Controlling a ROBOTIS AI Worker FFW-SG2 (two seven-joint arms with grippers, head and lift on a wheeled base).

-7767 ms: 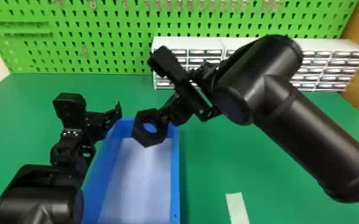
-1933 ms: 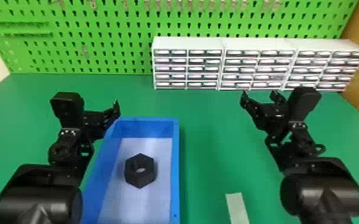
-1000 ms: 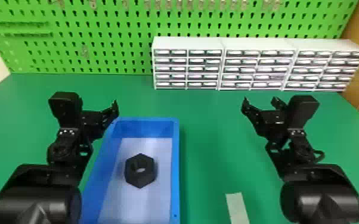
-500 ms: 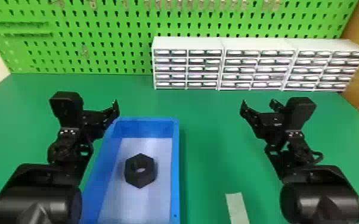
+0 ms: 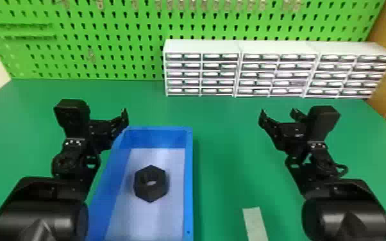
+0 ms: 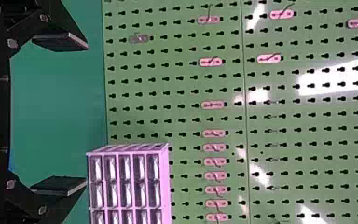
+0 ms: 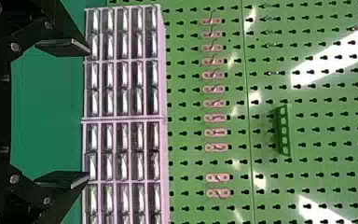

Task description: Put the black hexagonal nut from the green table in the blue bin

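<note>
The black hexagonal nut lies flat on the pale floor of the blue bin, away from its side walls. Just left of the bin's far end is my left gripper, parked, with nothing held. My right gripper stands over the green table, well to the right of the bin and the nut, also holding nothing. In the left wrist view the left gripper has its two fingers wide apart. The right wrist view has the right gripper spread just as widely.
White drawer cabinets line the back right of the green table, before a green pegboard. A pale strip lies on the table near the front, between the bin and the right arm.
Several seconds ago the nut hung over the bin in my right gripper; it has been let go and lies inside. The right arm has drawn back to the right. The left arm has barely shifted.
</note>
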